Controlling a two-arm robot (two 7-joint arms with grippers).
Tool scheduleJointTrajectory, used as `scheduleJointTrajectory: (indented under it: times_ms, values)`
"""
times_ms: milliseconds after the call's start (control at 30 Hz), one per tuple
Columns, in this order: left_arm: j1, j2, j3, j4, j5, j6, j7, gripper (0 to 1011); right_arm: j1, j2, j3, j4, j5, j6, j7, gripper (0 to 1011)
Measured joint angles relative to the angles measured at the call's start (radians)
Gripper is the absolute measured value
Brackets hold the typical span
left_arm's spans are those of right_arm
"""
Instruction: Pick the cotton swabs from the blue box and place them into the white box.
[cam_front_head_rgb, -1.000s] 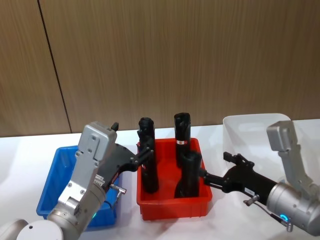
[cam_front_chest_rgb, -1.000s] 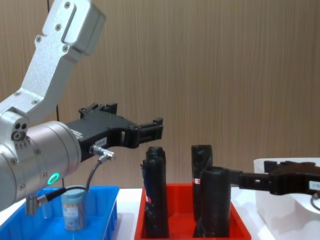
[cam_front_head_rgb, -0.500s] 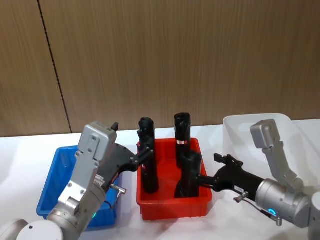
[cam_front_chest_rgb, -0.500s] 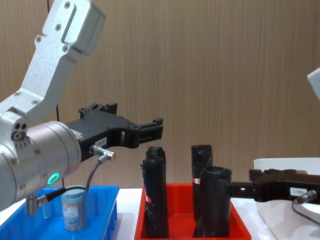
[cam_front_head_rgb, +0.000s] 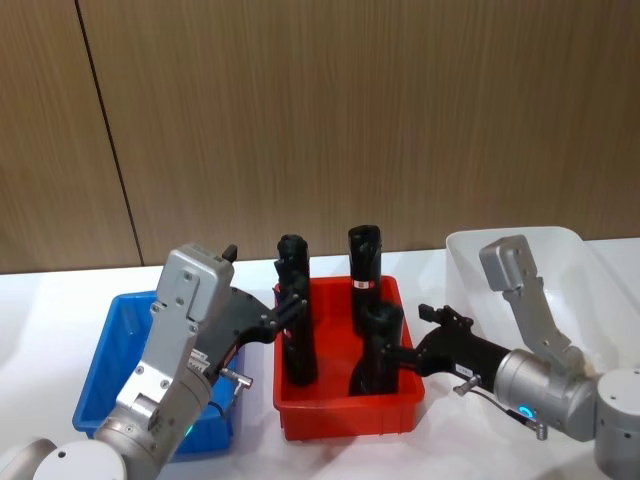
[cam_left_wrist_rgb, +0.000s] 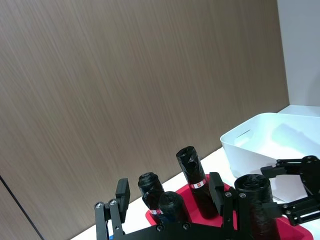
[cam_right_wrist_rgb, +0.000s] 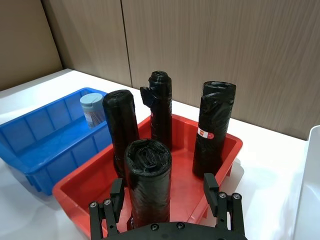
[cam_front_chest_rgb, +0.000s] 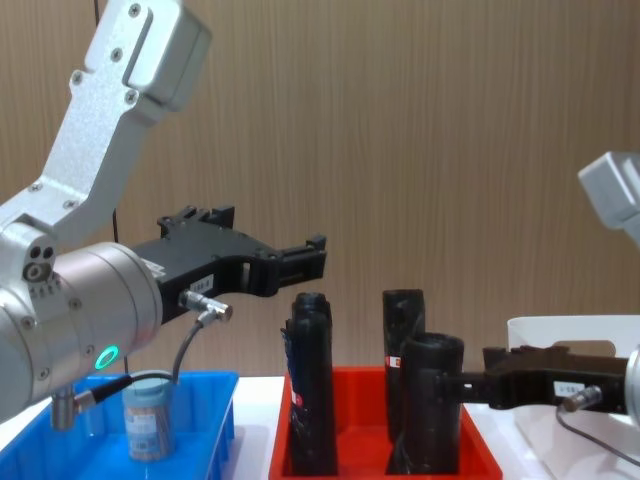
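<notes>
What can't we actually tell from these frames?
- Floor of the blue box, head view: left arm covers it, so jar count is unknown.
- Jar label, chest view: too small to read.
- White box contents, head view: right arm covers it.
- Right pincer against the black roll, chest view: contact unclear.

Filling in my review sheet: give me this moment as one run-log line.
left gripper: open, raised above red bin's left side | right gripper: open, astride near black roll | cotton swabs: in blue box | white box: no jar visible
</notes>
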Motion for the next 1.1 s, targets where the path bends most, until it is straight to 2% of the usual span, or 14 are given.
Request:
scheduleJointTrajectory:
  times_ms: [500,567,700,800,833,1100]
  values:
    - [0.0,0.0,0.0,0.0,0.0,0.0,0.0,1004,0.06,-0.034,-0.021,0.086,-0.025,-0.011,0.003,998]
    - [0.0,0.0,0.0,0.0,0.0,0.0,0.0,1004,0.065,-0.037,-0.023,0.093,-0.026,-0.011,0.003,933]
    - [0.0,0.0,0.0,0.0,0.0,0.0,0.0,1004,0.075,-0.044,-0.028,0.105,-0.029,-0.009,0.005,871]
    - [0.0,0.0,0.0,0.0,0.0,0.0,0.0,1004,0.08,-0.047,-0.031,0.109,-0.03,-0.007,0.006,786]
    - [0.0,0.0,0.0,0.0,0.0,0.0,0.0,1004,0.082,-0.049,-0.032,0.111,-0.03,-0.006,0.007,730]
    - [0.0,0.0,0.0,0.0,0.0,0.0,0.0,1004,0.088,-0.053,-0.036,0.111,-0.029,0.001,0.006,509]
